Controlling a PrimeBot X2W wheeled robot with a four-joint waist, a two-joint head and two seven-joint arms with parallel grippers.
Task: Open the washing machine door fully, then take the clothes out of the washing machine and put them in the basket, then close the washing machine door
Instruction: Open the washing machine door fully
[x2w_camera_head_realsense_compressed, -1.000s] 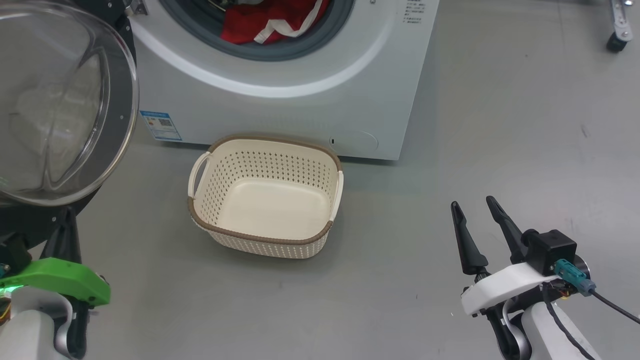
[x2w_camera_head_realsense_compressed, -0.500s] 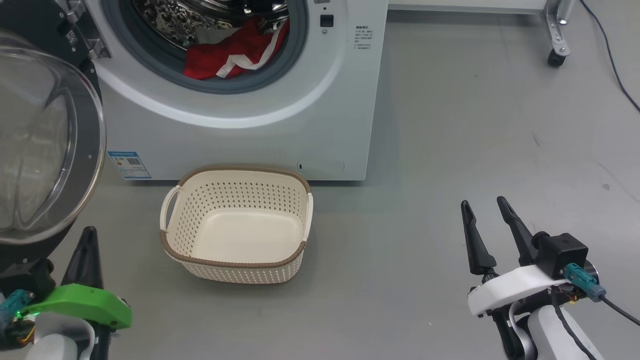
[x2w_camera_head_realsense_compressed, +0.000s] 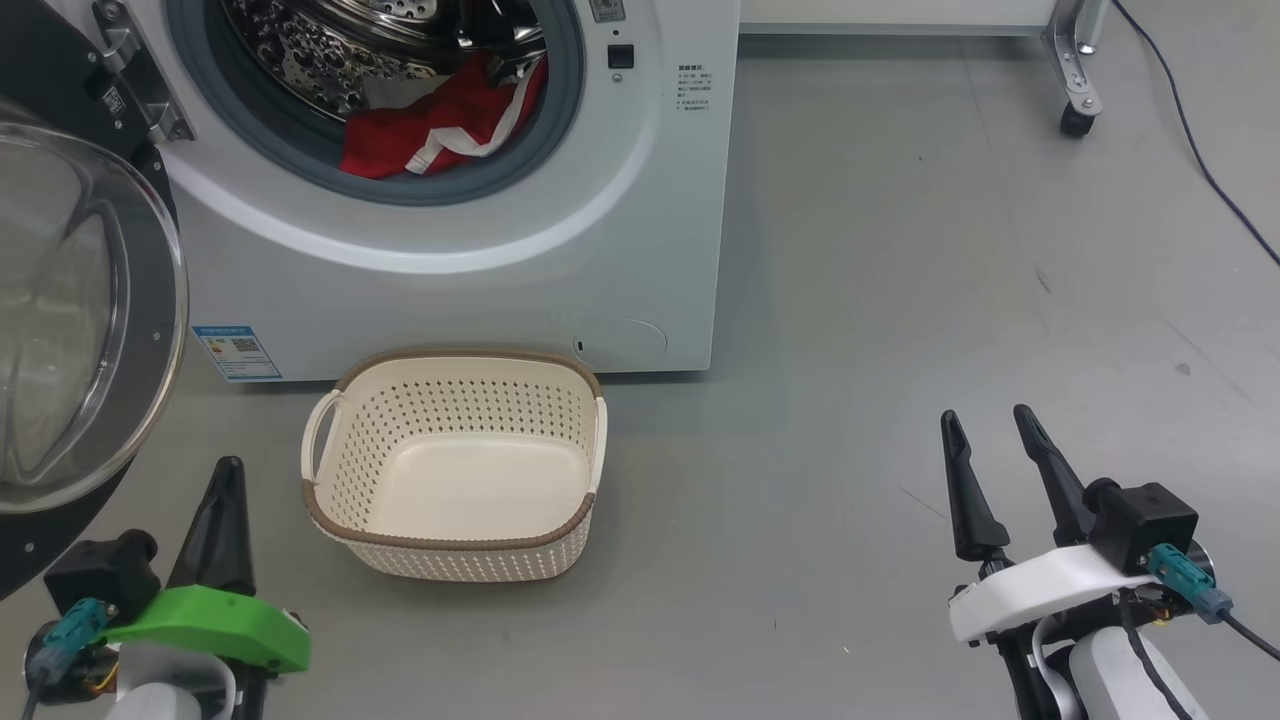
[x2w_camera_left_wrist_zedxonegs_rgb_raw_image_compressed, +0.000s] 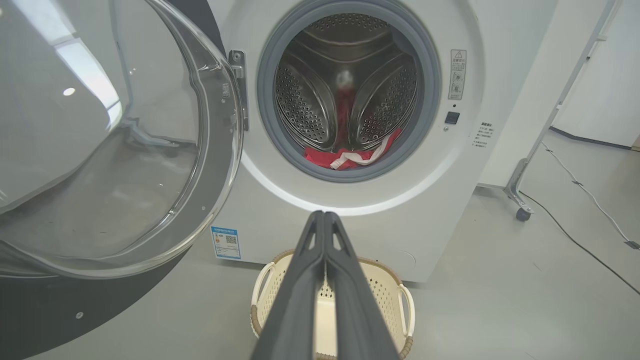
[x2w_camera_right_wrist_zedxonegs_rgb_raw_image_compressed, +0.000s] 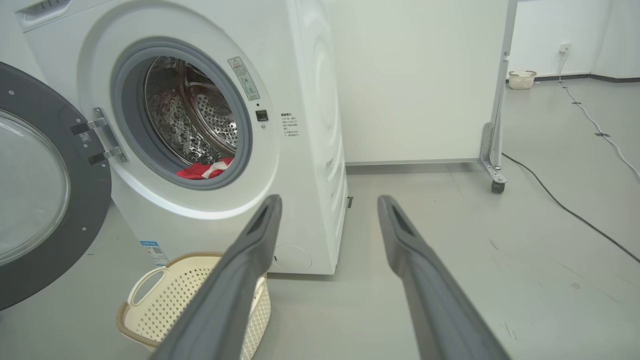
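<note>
The white washing machine (x2w_camera_head_realsense_compressed: 640, 230) stands with its door (x2w_camera_head_realsense_compressed: 70, 320) swung wide to the left, glass bowl bulging outward. Red and white clothes (x2w_camera_head_realsense_compressed: 430, 130) lie at the front of the steel drum, also seen as clothes (x2w_camera_left_wrist_zedxonegs_rgb_raw_image_compressed: 350, 156) and clothes (x2w_camera_right_wrist_zedxonegs_rgb_raw_image_compressed: 205, 170). On the floor in front of the machine sits the cream basket (x2w_camera_head_realsense_compressed: 330, 520), with nothing in it. My left gripper (x2w_camera_head_realsense_compressed: 228, 465) is shut and holds nothing, low at the left beside the basket and below the door. My right gripper (x2w_camera_head_realsense_compressed: 985, 420) is open and holds nothing, out above the floor to the right.
A metal stand leg on a caster (x2w_camera_head_realsense_compressed: 1075, 120) is at the back right, with a dark cable (x2w_camera_head_realsense_compressed: 1200, 160) trailing over the grey floor. A white wall panel (x2w_camera_right_wrist_zedxonegs_rgb_raw_image_compressed: 415, 80) stands behind the machine. A small basket (x2w_camera_right_wrist_zedxonegs_rgb_raw_image_compressed: 521, 79) sits far off by the wall.
The head camera has tilted up and turned, so more of the drum shows and the basket sits lower left in view. Both grippers keep their states; the left one shows further into view.
</note>
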